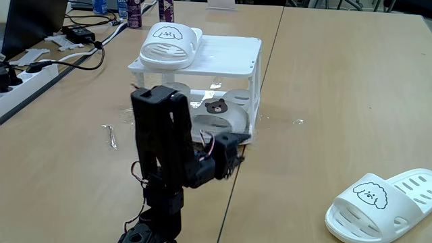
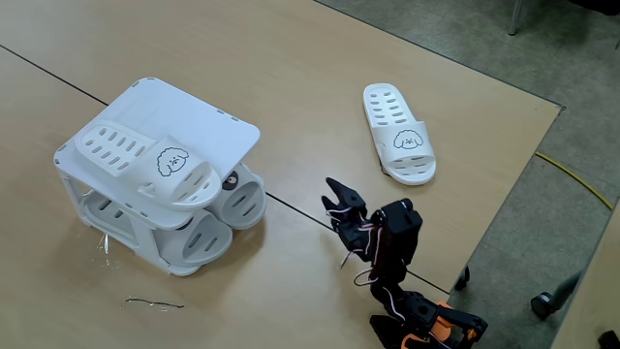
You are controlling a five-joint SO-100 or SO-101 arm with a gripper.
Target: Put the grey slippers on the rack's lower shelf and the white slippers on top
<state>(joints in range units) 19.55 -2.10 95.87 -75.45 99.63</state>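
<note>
We see the loose white slipper lying beyond the tool, up and right, heel end away; the tool gapes narrowly, empty.

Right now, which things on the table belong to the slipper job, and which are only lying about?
Job things:
- rack
- white slipper on the top
- white slipper on the table
- grey slippers on the lower shelf
- gripper

Lying about:
- power strip
- bottles
- thin wire
</note>
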